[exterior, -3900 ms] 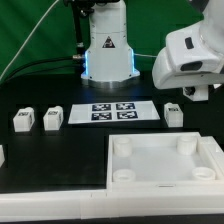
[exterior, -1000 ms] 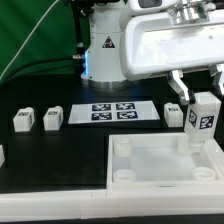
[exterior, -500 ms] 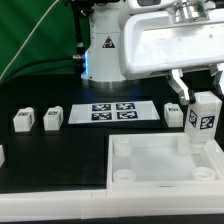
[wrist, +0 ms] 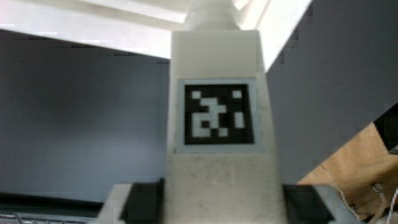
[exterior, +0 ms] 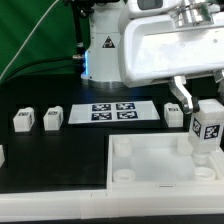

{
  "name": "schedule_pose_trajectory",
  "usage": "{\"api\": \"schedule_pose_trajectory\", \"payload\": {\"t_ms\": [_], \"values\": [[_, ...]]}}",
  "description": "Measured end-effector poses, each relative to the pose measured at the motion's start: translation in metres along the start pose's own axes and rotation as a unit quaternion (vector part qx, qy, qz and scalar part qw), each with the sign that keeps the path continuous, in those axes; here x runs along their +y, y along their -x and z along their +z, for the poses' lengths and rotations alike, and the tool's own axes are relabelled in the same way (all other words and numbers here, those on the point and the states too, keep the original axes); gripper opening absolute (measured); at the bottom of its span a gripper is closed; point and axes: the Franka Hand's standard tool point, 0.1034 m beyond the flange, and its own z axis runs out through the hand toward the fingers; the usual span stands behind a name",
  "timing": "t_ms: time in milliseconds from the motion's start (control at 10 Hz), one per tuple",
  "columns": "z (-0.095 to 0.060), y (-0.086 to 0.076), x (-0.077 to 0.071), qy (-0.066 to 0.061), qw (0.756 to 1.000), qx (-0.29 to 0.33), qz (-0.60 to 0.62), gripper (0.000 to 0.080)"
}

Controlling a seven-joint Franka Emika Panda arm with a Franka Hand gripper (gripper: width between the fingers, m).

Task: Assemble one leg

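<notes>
White plastic on the leg [exterior: 208, 128], with a square black-and-white pixel-patterned tag [wrist: 217, 110] on its face. Same white and same kind of tag on a loose leg [exterior: 52, 118]. Plain white on the tray-like piece [exterior: 150, 150]. White with four black-and-white tags on the marker board [exterior: 112, 111]. Black for the table [exterior: 60, 165]. Green on the backdrop [exterior: 25, 35]. White on the robot base [exterior: 108, 30], with a dark triangle mark and a blue glow.
</notes>
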Motion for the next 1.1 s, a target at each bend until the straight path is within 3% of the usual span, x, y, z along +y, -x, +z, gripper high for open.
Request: {"api": "schedule_pose_trajectory", "payload": {"t_ms": [400, 1100], "values": [[0.009, 0.012, -0.004, -0.003, 1.000, -0.006, 0.000, 0.0292], [0.022, 0.014, -0.008, -0.004, 1.000, 0.007, -0.005, 0.0292]]}}
